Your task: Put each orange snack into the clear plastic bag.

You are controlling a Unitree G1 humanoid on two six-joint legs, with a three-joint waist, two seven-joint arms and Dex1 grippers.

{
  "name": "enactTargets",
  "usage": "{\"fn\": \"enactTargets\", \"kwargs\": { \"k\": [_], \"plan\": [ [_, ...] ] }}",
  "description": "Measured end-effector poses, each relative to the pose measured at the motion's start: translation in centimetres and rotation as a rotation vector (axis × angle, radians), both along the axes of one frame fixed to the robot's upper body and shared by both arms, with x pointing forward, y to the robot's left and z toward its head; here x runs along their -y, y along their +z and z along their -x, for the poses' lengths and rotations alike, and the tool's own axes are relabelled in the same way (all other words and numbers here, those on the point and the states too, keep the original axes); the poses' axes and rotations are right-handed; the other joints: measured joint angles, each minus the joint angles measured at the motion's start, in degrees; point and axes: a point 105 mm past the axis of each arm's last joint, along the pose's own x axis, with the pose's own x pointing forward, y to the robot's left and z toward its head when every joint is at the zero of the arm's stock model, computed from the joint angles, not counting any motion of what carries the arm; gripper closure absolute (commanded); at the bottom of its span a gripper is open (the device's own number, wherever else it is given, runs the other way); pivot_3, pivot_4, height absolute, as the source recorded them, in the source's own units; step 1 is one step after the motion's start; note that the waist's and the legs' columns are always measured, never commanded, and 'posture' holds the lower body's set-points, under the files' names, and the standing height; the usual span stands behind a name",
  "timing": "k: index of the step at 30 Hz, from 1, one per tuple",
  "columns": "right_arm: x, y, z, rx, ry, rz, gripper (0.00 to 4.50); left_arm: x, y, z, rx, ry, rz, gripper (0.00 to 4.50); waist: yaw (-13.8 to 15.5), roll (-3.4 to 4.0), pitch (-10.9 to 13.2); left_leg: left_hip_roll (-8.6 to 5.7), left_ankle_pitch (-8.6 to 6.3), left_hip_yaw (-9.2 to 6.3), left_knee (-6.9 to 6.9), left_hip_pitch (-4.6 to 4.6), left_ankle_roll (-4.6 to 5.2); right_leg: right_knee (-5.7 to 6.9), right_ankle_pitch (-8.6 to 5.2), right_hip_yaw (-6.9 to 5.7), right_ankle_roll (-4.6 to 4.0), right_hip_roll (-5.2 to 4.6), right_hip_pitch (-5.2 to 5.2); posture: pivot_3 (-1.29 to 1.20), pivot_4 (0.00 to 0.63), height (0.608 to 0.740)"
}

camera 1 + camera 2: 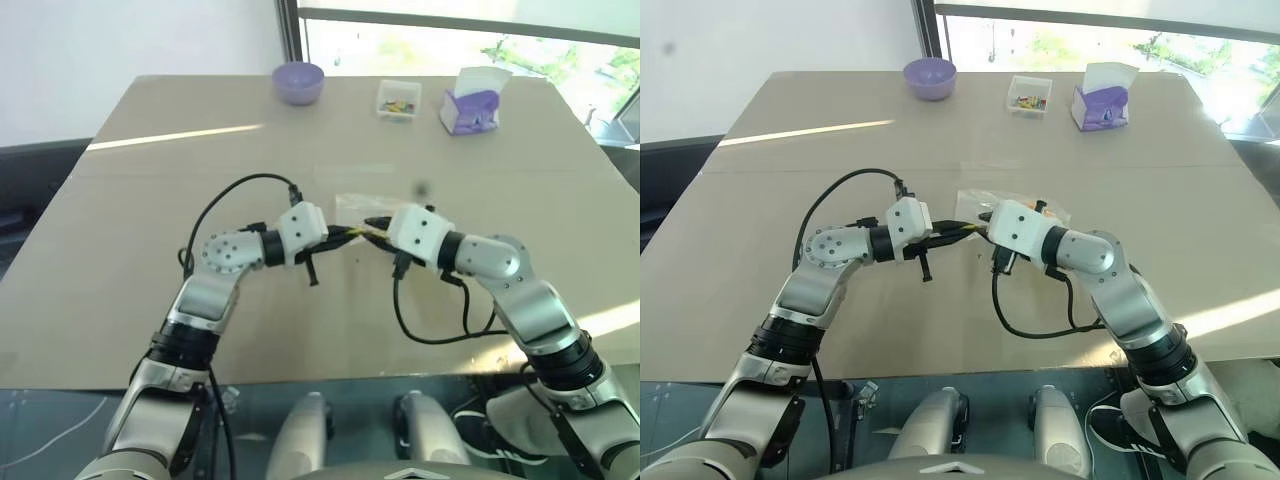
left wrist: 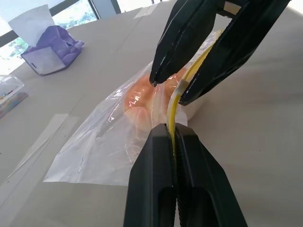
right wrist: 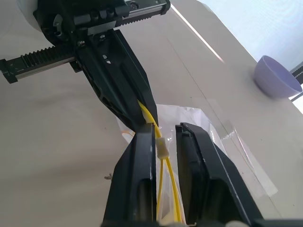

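**Bun bagged, both grippers at the seal**

You have the left gripper (image 2: 171,135) clamped tight on the yellow seal strip of the clear plastic bag (image 2: 104,151). Your right gripper (image 3: 165,137) straddles the same strip with a narrow gap; whether it grips, you cannot tell. The orange snack (image 2: 139,97) lies inside the bag, at table centre, purple bowl (image 1: 298,81) at 11 o'clock.

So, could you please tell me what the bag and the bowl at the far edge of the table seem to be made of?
The clear plastic bag looks like thin glossy plastic film: see-through, wrinkled, catching glints, with a yellow seal strip. The purple bowl looks like smooth matte plastic, though glazed ceramic can't be ruled out.
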Motion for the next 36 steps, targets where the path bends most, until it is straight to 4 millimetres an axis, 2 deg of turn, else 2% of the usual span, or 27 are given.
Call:
{"fn": "enactTargets", "kwargs": {
  "k": [36],
  "plan": [
    [0.38, -0.70, -0.20, 0.004, -0.004, 0.056, 3.52, 0.31, 0.51, 0.30, -0.014, 0.000, -0.006, 4.50, 0.00, 0.00, 0.00, 0.00, 0.00, 0.00, 0.00, 0.00, 0.00, 0.00, 0.00, 0.00, 0.00, 0.00, 0.00, 0.00, 0.150, 0.737]
  ]
}}
